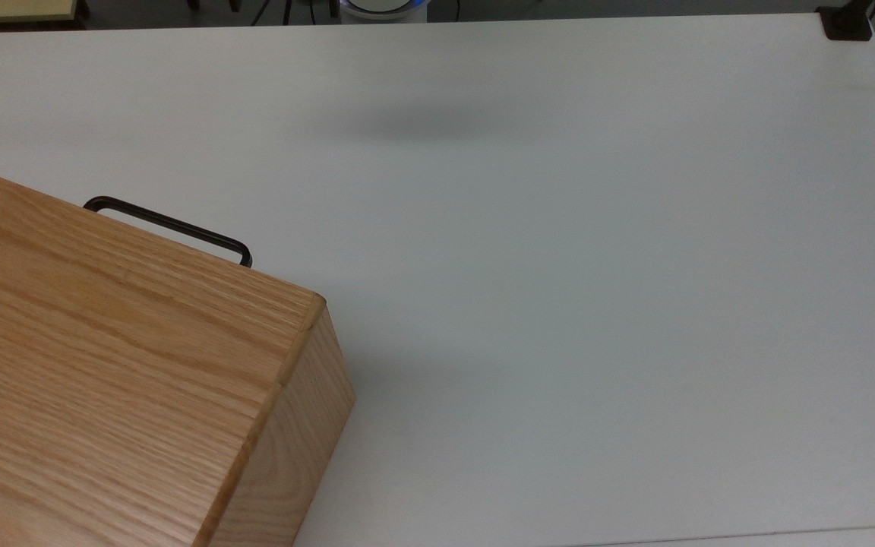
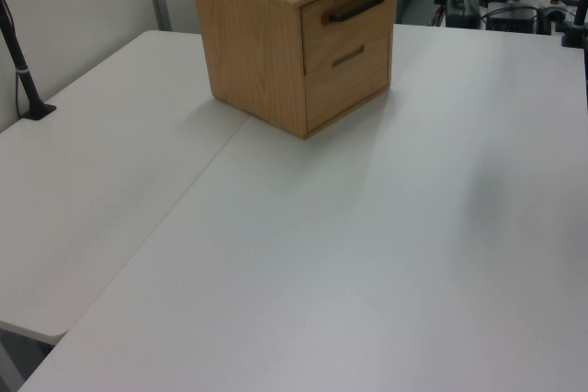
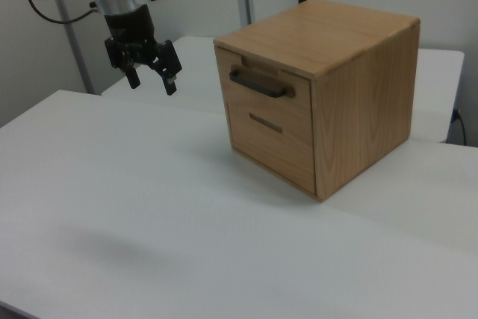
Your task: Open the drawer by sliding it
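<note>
The large oak box casing [image 1: 126, 365] was cut off by the top view's left and bottom edges, so that its front face was out of sight there and only its top, one side and the thin black metal bar handle [image 1: 172, 226] projecting past its upper edge could be seen. In the right view the robot arm was cut off at the right view's top left corner, with only its white and grey wrist and the black two-finger gripper [image 3: 150, 80] visible. One casing, one bar handle and one gripper were counted. The light oak wooden drawer [image 3: 260, 91] sat in the upper part of the casing front, flush with it and closed, its interior and side rails hidden. Below it, a second front panel [image 3: 270, 143] carried a small dark mark whose nature could not be made out. The casing stood on the white table [image 1: 597, 304], near the top view's lower left, and at the far end of the table in the left view [image 2: 303, 34]. The gripper hung above the table, well apart from the handle and to the right view's left of it, with its two fingers spread apart and nothing between them. A dark clamp [image 1: 848, 23] sat at the table's corner at the top view's upper right.
</note>
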Robot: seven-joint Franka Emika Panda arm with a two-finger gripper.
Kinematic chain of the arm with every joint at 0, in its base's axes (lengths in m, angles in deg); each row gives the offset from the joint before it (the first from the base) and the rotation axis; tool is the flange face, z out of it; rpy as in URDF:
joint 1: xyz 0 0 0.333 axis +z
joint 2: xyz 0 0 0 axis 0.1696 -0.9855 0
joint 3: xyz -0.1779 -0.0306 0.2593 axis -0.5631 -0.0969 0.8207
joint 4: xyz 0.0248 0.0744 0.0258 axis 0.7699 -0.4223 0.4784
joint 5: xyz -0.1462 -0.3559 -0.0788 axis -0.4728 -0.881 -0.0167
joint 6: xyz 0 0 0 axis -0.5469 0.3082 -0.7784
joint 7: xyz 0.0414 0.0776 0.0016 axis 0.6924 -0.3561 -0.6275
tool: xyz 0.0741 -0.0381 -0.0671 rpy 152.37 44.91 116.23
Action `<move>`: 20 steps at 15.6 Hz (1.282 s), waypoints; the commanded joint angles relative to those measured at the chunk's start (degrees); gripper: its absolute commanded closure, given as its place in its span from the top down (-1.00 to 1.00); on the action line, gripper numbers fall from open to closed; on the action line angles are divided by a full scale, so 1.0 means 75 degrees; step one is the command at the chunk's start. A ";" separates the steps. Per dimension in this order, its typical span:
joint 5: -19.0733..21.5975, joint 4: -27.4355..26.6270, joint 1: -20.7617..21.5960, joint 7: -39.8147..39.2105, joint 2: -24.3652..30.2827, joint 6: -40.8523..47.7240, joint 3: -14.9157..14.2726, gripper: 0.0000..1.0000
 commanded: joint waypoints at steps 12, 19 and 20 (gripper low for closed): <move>0.0055 -0.0160 0.0041 -0.0090 0.0058 -0.0126 -0.0010 1.00; -0.0133 -0.0031 0.0018 0.0201 -0.0177 -0.0172 0.0037 1.00; -0.0133 -0.0031 0.0006 0.0400 -0.0200 -0.0254 0.0037 1.00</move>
